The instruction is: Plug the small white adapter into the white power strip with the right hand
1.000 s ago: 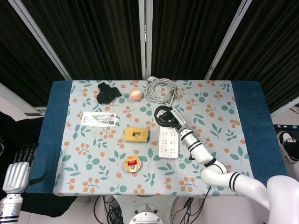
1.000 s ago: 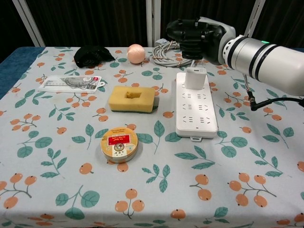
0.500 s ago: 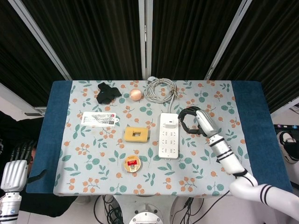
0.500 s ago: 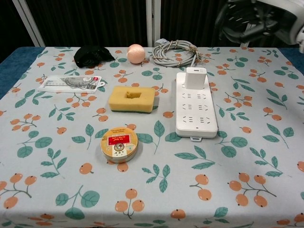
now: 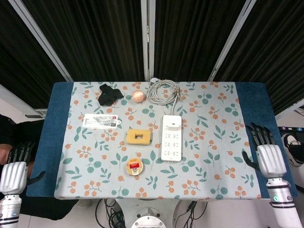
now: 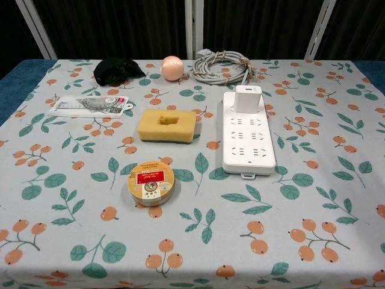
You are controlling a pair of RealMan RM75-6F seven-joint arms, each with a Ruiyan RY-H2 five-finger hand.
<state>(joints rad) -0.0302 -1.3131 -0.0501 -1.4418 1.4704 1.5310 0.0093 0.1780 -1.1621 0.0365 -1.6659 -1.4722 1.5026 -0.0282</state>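
The small white adapter (image 5: pixel 174 125) (image 6: pixel 247 99) stands upright, seated in the far end of the white power strip (image 5: pixel 171 142) (image 6: pixel 249 143), which lies lengthwise near the table's middle. My right hand (image 5: pixel 264 153) is over the table's blue right border, fingers spread, holding nothing. My left hand (image 5: pixel 15 168) sits beyond the left edge, fingers apart and empty. Neither hand shows in the chest view.
The strip's grey coiled cable (image 5: pixel 163 90) (image 6: pixel 224 64) lies at the back. A yellow sponge (image 6: pixel 166 125), a round tin (image 6: pixel 151 182), a flat packet (image 6: pixel 89 106), a peach ball (image 6: pixel 172 67) and a black cloth (image 6: pixel 116 69) lie left of the strip.
My right hand let go of the adapter, moved away to the right and now is over the table's blue right border. The adapter stays seated in the strip.
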